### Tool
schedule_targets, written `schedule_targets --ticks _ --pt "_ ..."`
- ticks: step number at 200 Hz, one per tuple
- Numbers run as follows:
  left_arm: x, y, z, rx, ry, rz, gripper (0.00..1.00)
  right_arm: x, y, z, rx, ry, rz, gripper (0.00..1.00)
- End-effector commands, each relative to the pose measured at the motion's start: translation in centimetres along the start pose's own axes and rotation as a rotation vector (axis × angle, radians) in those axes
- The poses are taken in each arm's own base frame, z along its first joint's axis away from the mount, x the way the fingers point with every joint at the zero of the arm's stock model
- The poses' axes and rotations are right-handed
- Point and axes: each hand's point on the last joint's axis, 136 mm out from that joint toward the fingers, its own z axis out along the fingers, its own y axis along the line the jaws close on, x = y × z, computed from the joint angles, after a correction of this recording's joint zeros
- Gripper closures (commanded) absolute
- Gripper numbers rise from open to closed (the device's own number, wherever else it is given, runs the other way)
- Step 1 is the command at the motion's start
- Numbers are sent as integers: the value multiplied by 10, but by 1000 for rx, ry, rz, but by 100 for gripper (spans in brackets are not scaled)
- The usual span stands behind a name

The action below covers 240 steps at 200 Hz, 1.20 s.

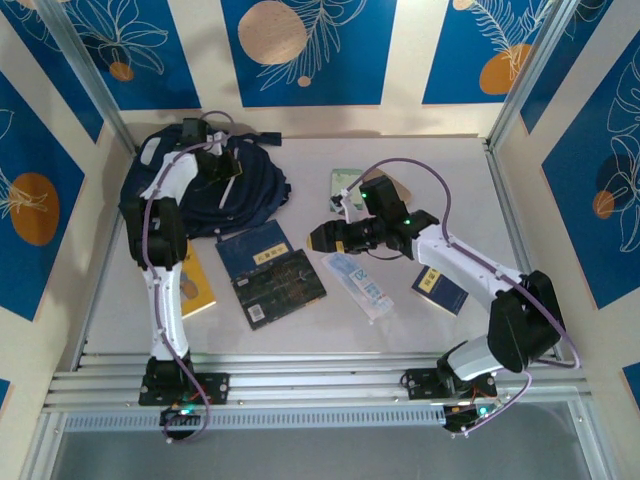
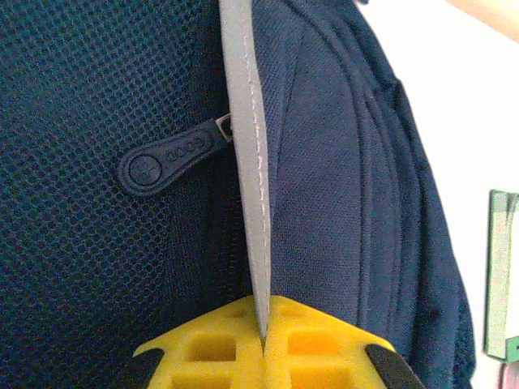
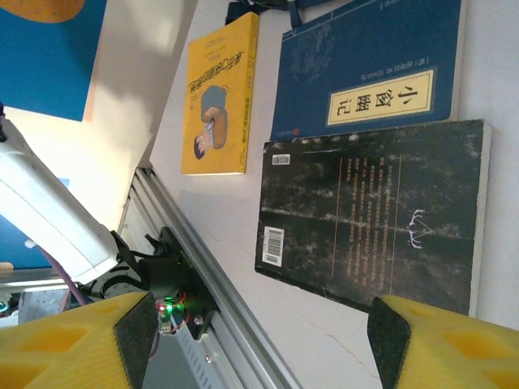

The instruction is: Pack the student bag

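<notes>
Four books lie loose on the desk (image 1: 330, 335): a yellow book (image 1: 196, 285), a blue book (image 1: 254, 250), a black book (image 1: 281, 288) and a small blue book (image 1: 440, 289) by the right arm, plus a packet (image 1: 360, 286). The bag (image 1: 205, 190) sits slumped at the back left, and nothing can be seen inside it, so packing looks barely begun. The left tool (image 2: 263, 344) is clamped on a grey strip (image 2: 247, 162) of the bag, beside a zip pull (image 2: 166, 160), probably to hold or open it. The right tool (image 3: 258, 336) hangs over the black book, jaws apart and empty. All the loading is left to do
</notes>
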Motion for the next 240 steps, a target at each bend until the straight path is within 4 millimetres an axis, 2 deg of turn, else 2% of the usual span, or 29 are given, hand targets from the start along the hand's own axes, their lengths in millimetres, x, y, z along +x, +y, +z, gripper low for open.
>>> schedule_targets --ticks 1,28,52,107,132,162,191,211,240 --pt "-45 -36 -53 45 -136 53 100 -8 20 -20 11 -60 -42 30" --pt "-72 -71 -104 79 -237 53 100 -7 23 -33 59 -103 -65 29" --pt "-79 -98 -142 101 -301 58 100 -4 24 -42 86 -130 -75 29" --pt "-59 -137 -203 152 -321 2 100 7 33 -65 121 -184 -104 33" --pt "-43 -160 -225 163 -326 26 100 11 33 -76 153 -208 -114 33" --pt "-11 -184 -227 183 -291 -20 100 21 28 -84 188 -231 -150 35" --pt "30 -199 -209 140 -192 -122 100 35 22 -76 208 -232 -217 44" --pt "59 -212 -183 116 -138 -159 100 49 14 -59 234 -232 -324 52" --pt "91 -226 -133 97 -49 -203 100 67 5 -35 287 -229 -502 50"
